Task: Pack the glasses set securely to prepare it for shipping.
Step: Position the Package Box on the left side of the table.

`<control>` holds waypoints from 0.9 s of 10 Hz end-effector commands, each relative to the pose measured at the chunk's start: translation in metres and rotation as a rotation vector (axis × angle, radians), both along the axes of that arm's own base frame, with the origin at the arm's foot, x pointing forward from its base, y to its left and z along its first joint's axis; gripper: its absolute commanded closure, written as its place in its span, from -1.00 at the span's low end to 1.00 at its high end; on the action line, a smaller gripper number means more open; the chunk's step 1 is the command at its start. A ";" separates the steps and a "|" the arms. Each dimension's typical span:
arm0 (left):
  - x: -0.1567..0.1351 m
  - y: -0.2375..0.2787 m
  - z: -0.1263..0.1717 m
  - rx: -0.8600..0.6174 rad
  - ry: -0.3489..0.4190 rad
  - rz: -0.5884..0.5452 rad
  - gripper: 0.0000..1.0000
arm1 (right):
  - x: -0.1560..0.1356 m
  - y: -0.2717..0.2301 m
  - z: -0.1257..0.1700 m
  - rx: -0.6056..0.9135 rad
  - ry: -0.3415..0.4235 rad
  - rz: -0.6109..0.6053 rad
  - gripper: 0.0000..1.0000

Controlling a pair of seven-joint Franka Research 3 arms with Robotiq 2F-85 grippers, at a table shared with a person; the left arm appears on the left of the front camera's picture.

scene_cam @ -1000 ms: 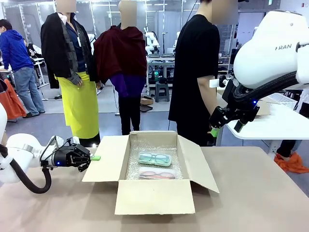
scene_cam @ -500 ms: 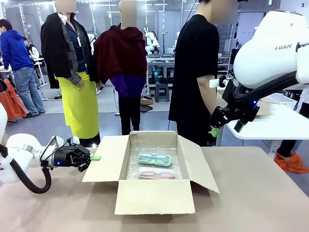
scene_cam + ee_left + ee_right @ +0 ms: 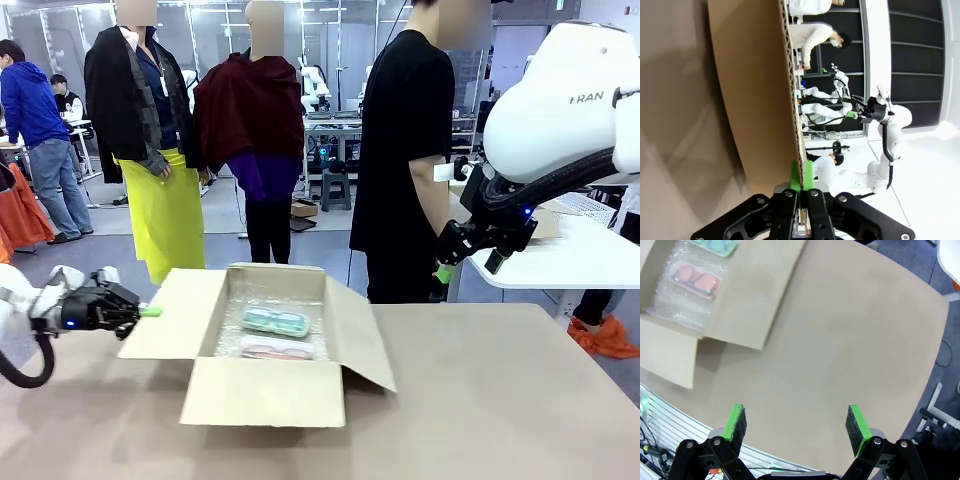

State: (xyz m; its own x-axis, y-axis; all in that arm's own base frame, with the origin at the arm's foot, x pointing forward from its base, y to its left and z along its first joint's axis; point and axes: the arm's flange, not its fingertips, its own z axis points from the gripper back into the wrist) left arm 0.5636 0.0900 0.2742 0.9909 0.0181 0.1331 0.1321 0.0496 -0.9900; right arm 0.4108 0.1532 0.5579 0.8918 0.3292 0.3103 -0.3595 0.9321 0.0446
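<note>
An open cardboard box (image 3: 265, 405) stands on the table left of the middle. The glasses set lies inside on bubble wrap: a mint-green case (image 3: 275, 321) behind a pinkish-red case (image 3: 275, 349). My left gripper (image 3: 140, 311) is shut on the edge of the box's left flap (image 3: 170, 315); in the left wrist view its green pads (image 3: 802, 182) pinch the flap's corrugated edge (image 3: 792, 90). My right gripper (image 3: 445, 270) hangs open high above the table's right side. From there its view looks down past the gripper's fingers (image 3: 797, 422) at the pinkish-red case (image 3: 694, 279) and the mint-green case (image 3: 715, 245).
A person in black (image 3: 405, 150) stands at the far side behind the box. A white table (image 3: 580, 260) stands at the far right. Bare brown tabletop (image 3: 500, 400) stretches right of the box.
My left gripper has moved left with the flap in its grip, and the whole box has slid left with it. The right arm has not moved.
</note>
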 end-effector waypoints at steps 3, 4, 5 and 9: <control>0.000 0.087 0.022 0.038 -0.001 -0.002 0.95 | 0.000 0.000 0.002 -0.013 0.000 0.017 -1.00; -0.002 0.109 0.026 0.036 -0.009 -0.002 0.95 | 0.000 0.000 0.002 -0.013 0.000 0.017 -1.00; -0.007 0.128 0.032 0.030 0.019 -0.019 0.95 | 0.000 0.000 0.002 -0.013 0.000 0.017 -1.00; -0.022 0.195 0.034 0.075 0.045 -0.030 0.95 | 0.000 0.000 0.002 -0.013 0.000 0.017 -1.00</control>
